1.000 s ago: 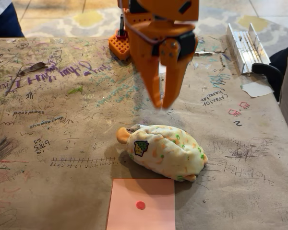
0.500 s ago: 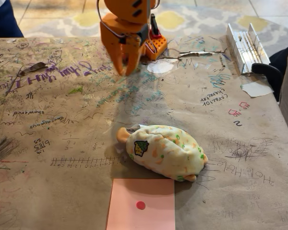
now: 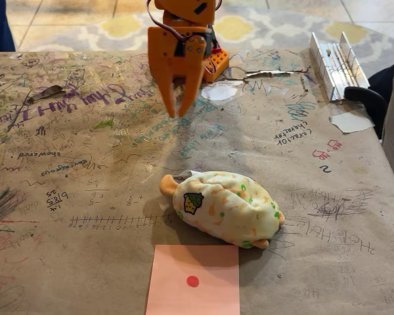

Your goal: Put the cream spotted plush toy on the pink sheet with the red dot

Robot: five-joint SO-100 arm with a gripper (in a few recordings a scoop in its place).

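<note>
Cream plush: the cream spotted plush toy (image 3: 224,207) lies on the brown scribbled paper table cover (image 3: 85,164), untouched.
Long axis: runs from upper left to lower right in the fixed view; orange end at upper left, another small orange end at lower right; square patch faces the camera near the left end.
Pink sheet: the pink sheet with the red dot (image 3: 194,279) lies just below the plush, its top edge meeting the toy's shadow; contact cannot be told.
Cut off: the sheet's lower edge leaves the picture; the arm's upper part is cropped at the top.
Gripper: the orange gripper (image 3: 179,111) hangs tips-down, fingers slightly parted, holding nothing.
Relation: plush sits well apart from the gripper, nearer the camera and slightly to the right.
</note>
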